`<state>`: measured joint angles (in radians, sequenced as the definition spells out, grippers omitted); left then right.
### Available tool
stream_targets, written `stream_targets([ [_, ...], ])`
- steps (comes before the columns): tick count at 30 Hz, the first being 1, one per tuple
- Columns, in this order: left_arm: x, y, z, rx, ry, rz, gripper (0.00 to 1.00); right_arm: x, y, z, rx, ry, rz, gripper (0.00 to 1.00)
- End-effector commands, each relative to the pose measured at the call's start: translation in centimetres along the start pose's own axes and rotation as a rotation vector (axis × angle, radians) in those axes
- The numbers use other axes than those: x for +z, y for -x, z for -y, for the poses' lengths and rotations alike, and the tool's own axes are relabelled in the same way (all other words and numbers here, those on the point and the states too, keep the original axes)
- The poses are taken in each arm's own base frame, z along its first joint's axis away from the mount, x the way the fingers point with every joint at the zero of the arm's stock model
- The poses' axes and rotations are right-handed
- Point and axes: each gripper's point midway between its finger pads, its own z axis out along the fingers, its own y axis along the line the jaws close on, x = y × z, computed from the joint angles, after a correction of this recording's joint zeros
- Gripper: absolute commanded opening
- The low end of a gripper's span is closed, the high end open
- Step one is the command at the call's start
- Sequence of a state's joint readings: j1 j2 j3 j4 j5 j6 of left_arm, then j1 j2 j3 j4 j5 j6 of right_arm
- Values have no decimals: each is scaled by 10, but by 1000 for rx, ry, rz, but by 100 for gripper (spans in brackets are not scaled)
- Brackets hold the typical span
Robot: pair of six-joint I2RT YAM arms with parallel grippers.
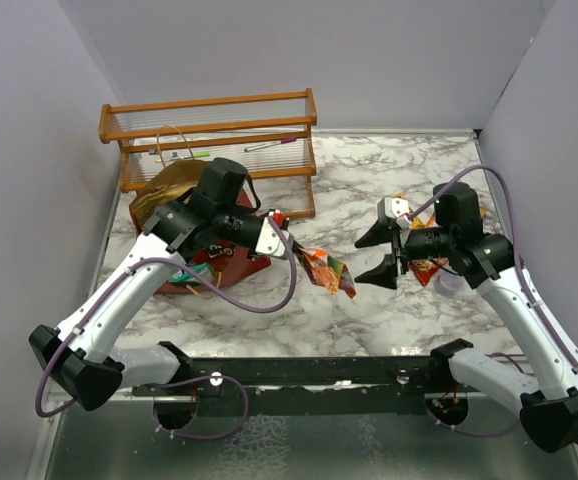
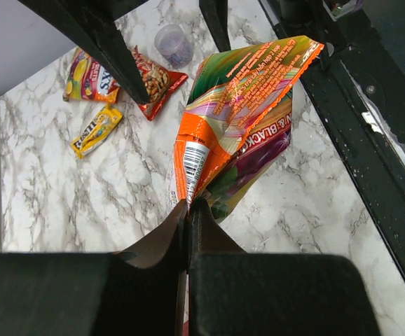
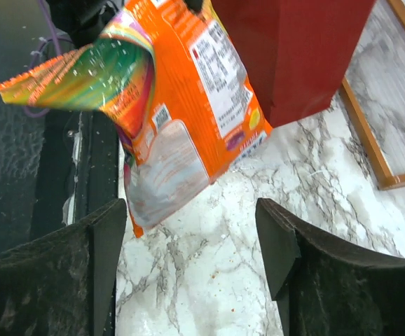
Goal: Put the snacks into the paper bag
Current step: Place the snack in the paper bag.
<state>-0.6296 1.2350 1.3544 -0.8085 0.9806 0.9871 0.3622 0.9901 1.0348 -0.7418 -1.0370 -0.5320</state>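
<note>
My left gripper [image 1: 287, 240] [image 2: 188, 210] is shut on the end of an orange-and-green snack packet [image 1: 327, 270] [image 2: 237, 119], which hangs above the marble between the two arms. My right gripper [image 1: 371, 255] [image 3: 190, 217] stands open just right of the packet [image 3: 181, 105], its fingers apart from it. The dark red paper bag [image 1: 224, 268] [image 3: 293, 49] stands at the left, mostly hidden under my left arm. More snacks lie on the right: a red packet [image 2: 153, 80], a multicoloured packet [image 2: 90, 77] and a small yellow packet [image 2: 97, 129].
A wooden slatted rack [image 1: 209, 125] stands at the back left, its frame edge [image 3: 371, 140] close behind the bag. A small purple cup [image 2: 174, 43] sits by the loose packets. A black rail [image 1: 309, 370] runs along the near table edge.
</note>
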Motion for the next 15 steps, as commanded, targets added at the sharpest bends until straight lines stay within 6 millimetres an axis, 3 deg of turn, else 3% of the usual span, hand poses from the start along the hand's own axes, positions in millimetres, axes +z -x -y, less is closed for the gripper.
stream_targets([
  [1, -17, 16, -9, 40, 81, -4, 0, -8, -4, 17, -43, -122, -29, 81],
  [4, -26, 18, -13, 25, 123, -18, 0, -11, -12, 28, -53, -190, -63, 86],
  [10, -53, 24, -34, -23, 281, -67, 0, -15, -41, 73, -101, -375, -158, 87],
  [15, -76, 36, -44, -62, 396, -85, 0, -4, -61, 77, -47, -360, -167, 87],
])
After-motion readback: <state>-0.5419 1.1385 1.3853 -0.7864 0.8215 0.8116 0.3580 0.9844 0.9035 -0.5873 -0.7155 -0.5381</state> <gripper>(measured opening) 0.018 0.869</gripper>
